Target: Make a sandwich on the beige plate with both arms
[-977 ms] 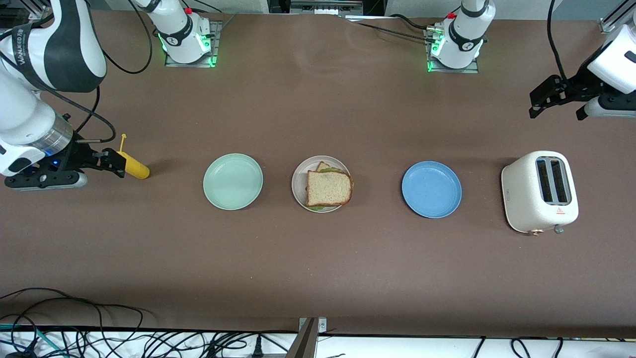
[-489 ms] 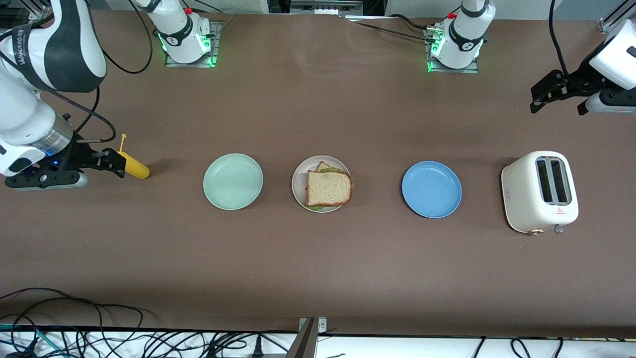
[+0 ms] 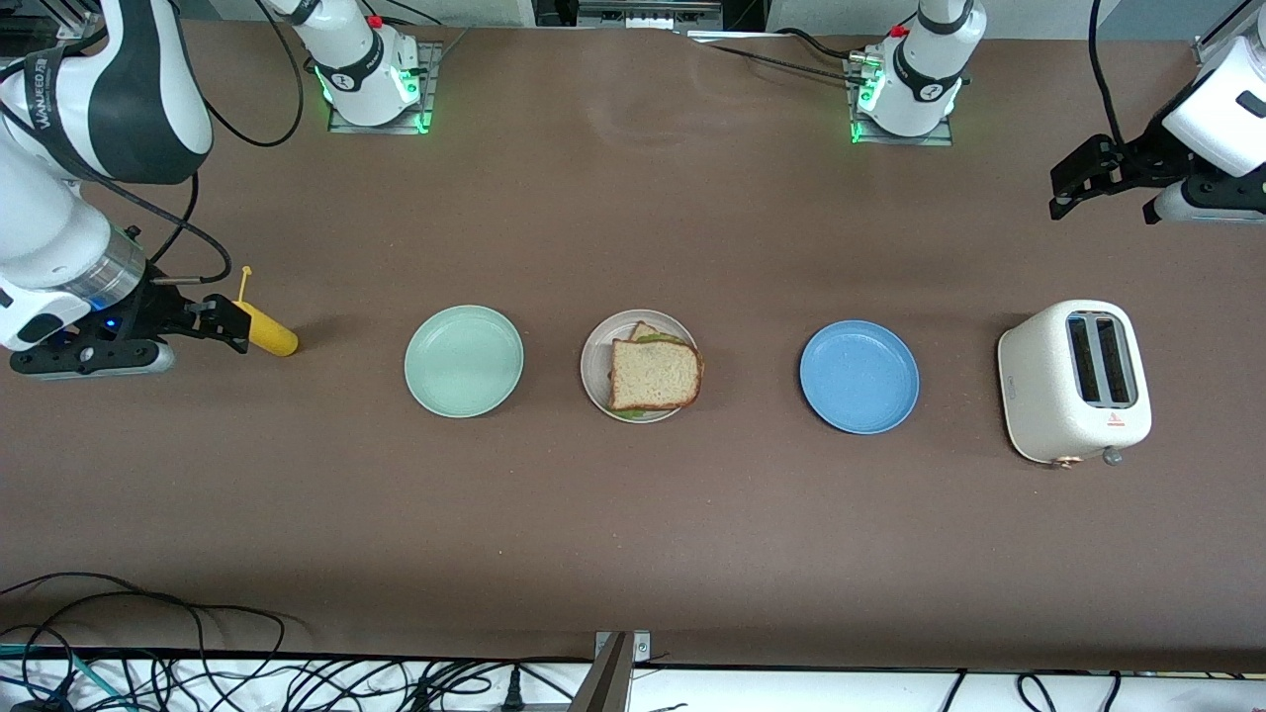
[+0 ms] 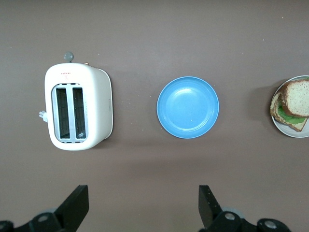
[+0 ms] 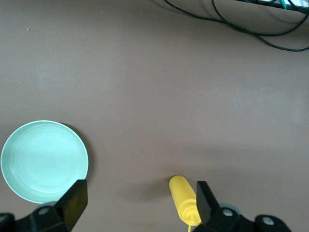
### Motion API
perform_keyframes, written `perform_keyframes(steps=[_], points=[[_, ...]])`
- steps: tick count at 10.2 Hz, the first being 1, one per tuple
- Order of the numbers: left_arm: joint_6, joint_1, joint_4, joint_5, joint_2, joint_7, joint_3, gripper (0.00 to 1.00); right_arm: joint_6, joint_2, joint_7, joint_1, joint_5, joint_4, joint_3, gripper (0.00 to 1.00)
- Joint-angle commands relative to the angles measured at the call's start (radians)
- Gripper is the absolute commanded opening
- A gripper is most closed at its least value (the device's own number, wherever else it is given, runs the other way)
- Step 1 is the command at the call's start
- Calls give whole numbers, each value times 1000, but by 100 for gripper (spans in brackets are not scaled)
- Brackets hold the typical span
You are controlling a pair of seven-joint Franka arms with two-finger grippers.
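sandwich (image 3: pixel 655 373) is sitting assembled on the beige plate (image 3: pixel 595 368), mid-surface: top bread slice square over the lettuce, lower slice peeking out skewed at the edge toward the arm bases. Green leaf is showing at the rim in the left wrist view (image 4: pixel 291 117).

Plate row is running along the surface: mint-green plate (image 3: pixel 463 360) toward the right arm's end, beige one in the middle, blue plate (image 3: pixel 859 376) toward the left arm's end. Both side plates are lying bare. White toaster (image 3: pixel 1076 381) is standing past the blue plate at the left arm's end, slots up.

right gripper (image 3: pixel 213 326) is hanging high at the right arm's end of the surface, fingers (image 5: pixel 72 203) spread wide and released, holding nothing. Yellow squeeze bottle (image 3: pixel 265 328) is standing upright below them; contact with the fingertips can't be told.

left gripper (image 3: pixel 1103 188) is hovering in the air over bare surface at the left arm's end, well apart from the toaster, fingers (image 4: pixel 208 205) fully released, empty.
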Motion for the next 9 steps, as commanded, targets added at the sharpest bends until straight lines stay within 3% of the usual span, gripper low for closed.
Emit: perform_keyframes(steps=[1, 9], points=[[-21, -1, 20, 11, 3, 1, 1, 100, 14, -22, -13, -12, -14, -26, 11, 100], [-31, 10, 18, 11, 2, -1, 5, 100, -4, -17, -6, -14, -10, -1, 11, 100]])
